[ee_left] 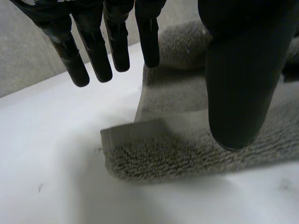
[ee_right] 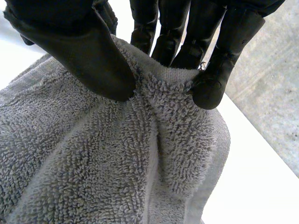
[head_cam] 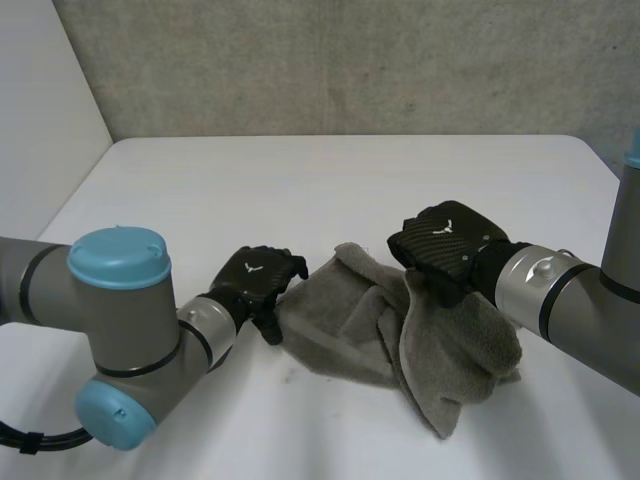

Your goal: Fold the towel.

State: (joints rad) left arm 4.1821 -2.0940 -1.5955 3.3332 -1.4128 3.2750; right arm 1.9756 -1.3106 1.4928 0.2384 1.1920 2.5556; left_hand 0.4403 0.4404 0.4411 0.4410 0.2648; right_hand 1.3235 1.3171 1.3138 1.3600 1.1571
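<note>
**Grey terry towel bunched mid-counter, right hand pinching it, left hand open**

White counter [head_cam: 350, 180] runs back to a rough grey wall [head_cam: 350, 60], and from my station the grey towel [head_cam: 340, 320] is the main thing on it. It lies crumpled near the front, between the two arms. Its left part rests flat on the counter with a folded edge and a corner toward the left arm. Its right part is drawn up into a hanging bundle whose lower tip points at the near edge of the counter.

The right arm [head_cam: 560, 290] reaches in from the right, and the left arm [head_cam: 120, 320] bends across the front left, its blue cap nearest me.

The right hand [head_cam: 445, 250] sits on top of the raised bundle. In its wrist view I see the thumb [ee_right: 88, 51] on one side of the towel's hemmed edge and the fingers [ee_right: 219, 79] on the other, pinching that edge so the pile hangs below them.

The left hand [head_cam: 258, 280] is just beside the towel's left edge. In its own wrist view its fingers are straight and spread, well apart from the thumb, holding nothing, with the towel's corner below them. I cannot tell whether they touch the cloth.
</note>
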